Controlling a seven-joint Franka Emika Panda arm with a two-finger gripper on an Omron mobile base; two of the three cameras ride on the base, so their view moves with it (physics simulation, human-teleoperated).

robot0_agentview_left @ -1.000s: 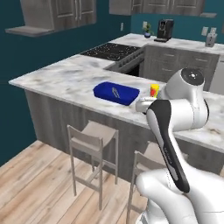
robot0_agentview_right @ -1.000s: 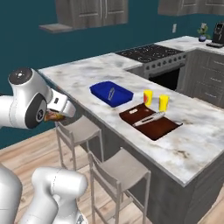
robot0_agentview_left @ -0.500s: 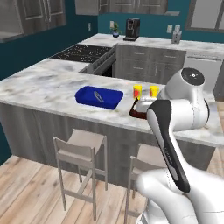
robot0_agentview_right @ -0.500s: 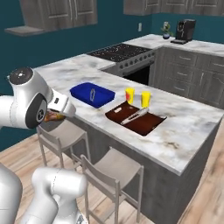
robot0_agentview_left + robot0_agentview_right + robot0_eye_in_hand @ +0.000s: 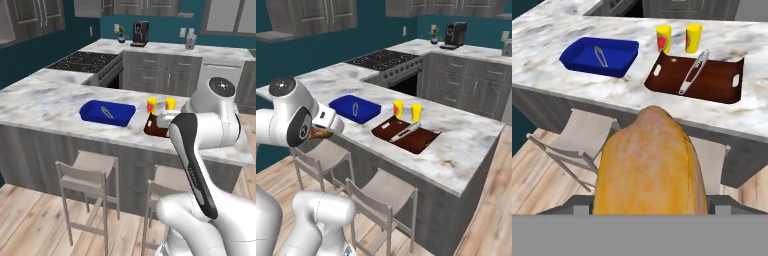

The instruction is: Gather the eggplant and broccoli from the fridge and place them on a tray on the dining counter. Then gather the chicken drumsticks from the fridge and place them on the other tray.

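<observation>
Driving, not reaching: both base views had shifted as a whole over the last second, so the base moved and nothing on the dining counter [image 5: 547,27] did. The counter now sat squarer across the frame, trays near centre.

The gripper [image 5: 323,131] held a chicken drumstick [image 5: 649,160], fingers spread wide around it and visible on either side of it in the hand view, where it took the lower centre. In the right base view it sat at centre left, short of the counter edge and above a stool [image 5: 321,156].

The blue tray [image 5: 616,68] was upper left in the hand view and the brown tray [image 5: 717,85] upper right, just beside each other, each with tongs [image 5: 693,72] in it. Two yellow cups [image 5: 663,38] stood behind the brown one.

Judgement: carry leg of the drumstick step; the approach looked nearly done and the reach over the edge was still to come. Couldn't tell which tray was meant.
</observation>
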